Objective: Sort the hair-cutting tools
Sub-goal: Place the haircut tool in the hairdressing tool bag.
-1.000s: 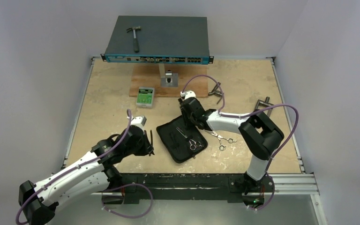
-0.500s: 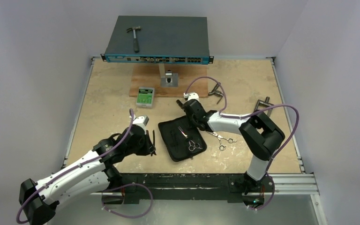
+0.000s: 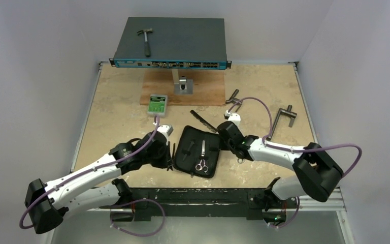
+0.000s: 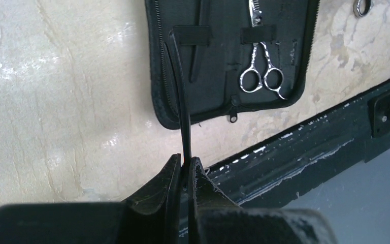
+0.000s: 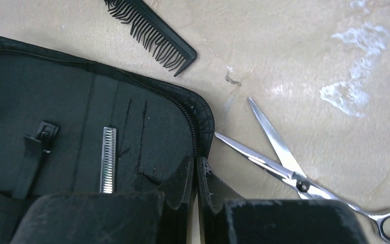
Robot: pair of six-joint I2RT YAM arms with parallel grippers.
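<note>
A black zip case (image 3: 210, 142) lies open between my grippers. One silver scissors (image 3: 201, 163) is strapped inside it, seen in the left wrist view (image 4: 260, 76) next to a black hair clip (image 4: 198, 56). My left gripper (image 3: 171, 155) is shut on another slim black hair clip (image 4: 182, 96) at the case's left edge (image 4: 157, 101). My right gripper (image 5: 195, 168) is shut on the case's right rim (image 5: 203, 119). The second scissors (image 5: 279, 157) lies open on the table right of it. The black comb (image 5: 150, 30) lies behind the case (image 3: 203, 120).
A network switch (image 3: 183, 38) with a hammer (image 3: 145, 40) on it stands at the back, above a wooden board (image 3: 208, 94) and a metal bracket (image 3: 183, 85). A green-white box (image 3: 157, 104) and two grey T-handle tools (image 3: 233, 96) (image 3: 284, 114) lie further back. The black front rail (image 4: 310, 137) is close.
My right gripper has moved right and nearer while gripping the case, and the case has turned with it, uncovering the comb. My left gripper has carried the clip right, to the case's edge.
</note>
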